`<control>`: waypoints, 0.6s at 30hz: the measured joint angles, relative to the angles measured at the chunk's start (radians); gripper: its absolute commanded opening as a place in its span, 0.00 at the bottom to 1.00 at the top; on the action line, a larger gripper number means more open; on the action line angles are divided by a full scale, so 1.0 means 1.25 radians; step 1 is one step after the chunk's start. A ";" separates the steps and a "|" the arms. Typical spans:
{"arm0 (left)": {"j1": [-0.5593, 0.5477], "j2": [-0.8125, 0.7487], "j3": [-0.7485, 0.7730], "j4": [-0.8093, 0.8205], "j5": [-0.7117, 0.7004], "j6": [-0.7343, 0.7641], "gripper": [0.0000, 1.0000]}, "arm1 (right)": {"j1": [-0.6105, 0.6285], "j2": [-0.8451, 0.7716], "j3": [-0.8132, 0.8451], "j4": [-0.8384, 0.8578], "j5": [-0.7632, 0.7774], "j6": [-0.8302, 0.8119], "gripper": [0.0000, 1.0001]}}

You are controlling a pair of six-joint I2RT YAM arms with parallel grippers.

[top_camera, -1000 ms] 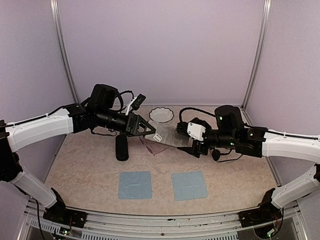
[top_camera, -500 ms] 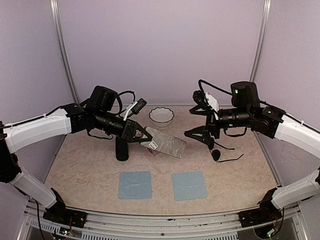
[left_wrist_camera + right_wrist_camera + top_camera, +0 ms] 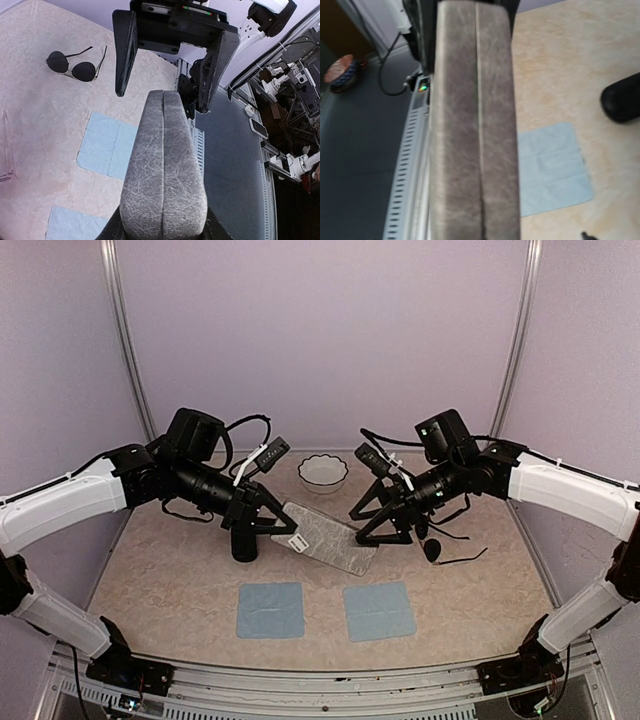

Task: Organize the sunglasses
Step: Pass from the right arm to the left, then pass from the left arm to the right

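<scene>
The sunglasses [image 3: 433,550] are seen from above, right of centre. The grey case [image 3: 335,545] is clamped by the left gripper [image 3: 285,525]; the right gripper [image 3: 357,528] is spread wide. In the left wrist view, upper left, they are judged light and fragile, best taken at the bridge. In the right wrist view they are not made out.

Both arms stretch inward from the sides, forearms angled down, facing each other. The left tool [image 3: 289,530] is clamped on the grey case [image 3: 330,540]; the right tool [image 3: 356,530] has its jaws spread around the case's free end.
</scene>
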 measured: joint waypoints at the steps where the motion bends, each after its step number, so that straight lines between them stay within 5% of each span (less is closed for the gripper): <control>1: 0.000 -0.002 0.000 -0.001 0.004 0.002 0.00 | 0.000 0.004 0.000 -0.002 -0.007 0.001 0.75; 16: 0.000 -0.011 0.000 -0.002 0.028 0.016 0.00 | 0.006 0.032 0.020 -0.065 -0.085 0.000 0.20; 18: 0.000 -0.011 0.000 0.000 0.024 0.016 0.09 | 0.006 0.032 0.025 -0.076 -0.082 0.002 0.11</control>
